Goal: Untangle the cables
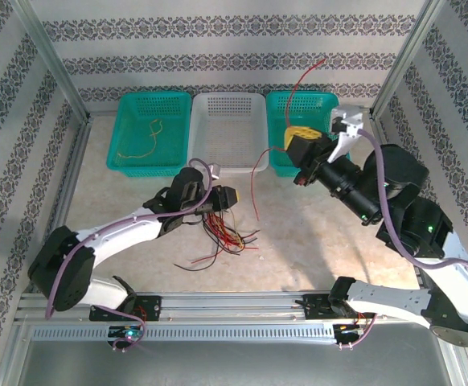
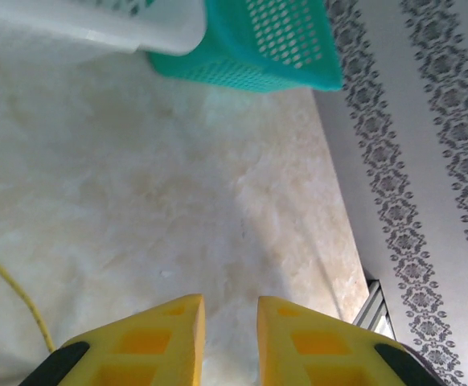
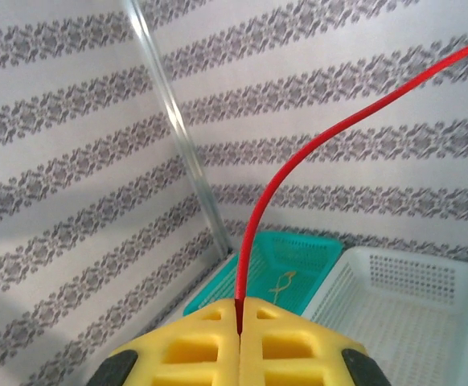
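Right gripper (image 3: 240,312) pinches a red cable (image 3: 298,157) rising ahead; left gripper (image 2: 230,314), narrowly parted and empty, faces bare table (image 2: 178,185) short of a teal basket (image 2: 250,72).

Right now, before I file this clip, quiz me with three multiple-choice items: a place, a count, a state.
1. Where is the tangle of thin red and black cables? A on the beige table by the left pincer; B in the white basket; C in a teal basket.
2. How many perforated plastic baskets line the far edge? A two; B three; C four.
3. The right pincer is: A open; B shut on a thin red wire; C shut on a yellow wire.
Answers: 1A, strands spread on the table; 2B, teal, white, teal; 3B, the wire sits clamped in it.
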`<state>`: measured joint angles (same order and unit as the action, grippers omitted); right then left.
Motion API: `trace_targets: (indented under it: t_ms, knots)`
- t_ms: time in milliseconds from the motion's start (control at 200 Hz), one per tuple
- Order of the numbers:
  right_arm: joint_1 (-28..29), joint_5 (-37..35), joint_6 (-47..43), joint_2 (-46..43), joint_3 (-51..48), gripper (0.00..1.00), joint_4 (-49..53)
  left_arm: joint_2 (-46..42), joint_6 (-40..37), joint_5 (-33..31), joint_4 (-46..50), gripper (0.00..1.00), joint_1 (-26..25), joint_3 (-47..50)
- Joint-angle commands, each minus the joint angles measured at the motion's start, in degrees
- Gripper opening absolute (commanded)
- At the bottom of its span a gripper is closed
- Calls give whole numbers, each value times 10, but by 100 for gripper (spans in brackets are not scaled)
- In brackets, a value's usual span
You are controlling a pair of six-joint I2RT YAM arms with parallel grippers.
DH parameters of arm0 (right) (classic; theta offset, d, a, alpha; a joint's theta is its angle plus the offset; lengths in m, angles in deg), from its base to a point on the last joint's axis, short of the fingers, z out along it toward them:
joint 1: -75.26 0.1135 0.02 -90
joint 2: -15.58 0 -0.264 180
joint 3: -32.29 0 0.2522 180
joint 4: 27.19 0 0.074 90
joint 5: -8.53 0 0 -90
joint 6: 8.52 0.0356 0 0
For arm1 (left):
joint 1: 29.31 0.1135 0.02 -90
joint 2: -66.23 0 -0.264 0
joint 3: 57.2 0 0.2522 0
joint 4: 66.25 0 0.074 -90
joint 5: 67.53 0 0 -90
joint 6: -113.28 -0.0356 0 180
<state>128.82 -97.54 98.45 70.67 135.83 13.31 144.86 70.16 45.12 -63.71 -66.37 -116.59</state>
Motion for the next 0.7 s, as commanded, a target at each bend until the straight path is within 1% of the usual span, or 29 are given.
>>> trace_targets:
  t_ms: [0,65,115,160,215,285,355,450,560,695]
  knots:
    - [-21,-36,-38,-4,24,0,-3,-17,-41,-16,38,24,-5,-14]
    - [-40,-51,-47,2,36,0,0,-20,-39,-19,39,24,-5,-9]
    - [-66,-61,-55,12,50,0,6,-21,-38,-20,40,24,-5,-6]
    - [-102,-64,-55,28,68,0,22,-23,-37,-23,46,24,-5,-3]
    - [-162,-57,-45,58,100,0,54,-28,-36,-30,54,26,-5,-1]
    - [-252,-21,-24,104,136,0,89,-40,-36,-41,58,29,-5,6]
    - [-336,26,2,150,164,0,102,-59,-37,-55,62,31,-4,15]
    - [-426,104,38,216,205,0,106,-81,-45,-80,91,32,-4,18]
    - [-477,142,53,303,260,0,112,-103,-65,-100,139,34,-4,12]
    - [-505,160,61,391,302,0,125,-125,-81,-111,168,40,-3,15]
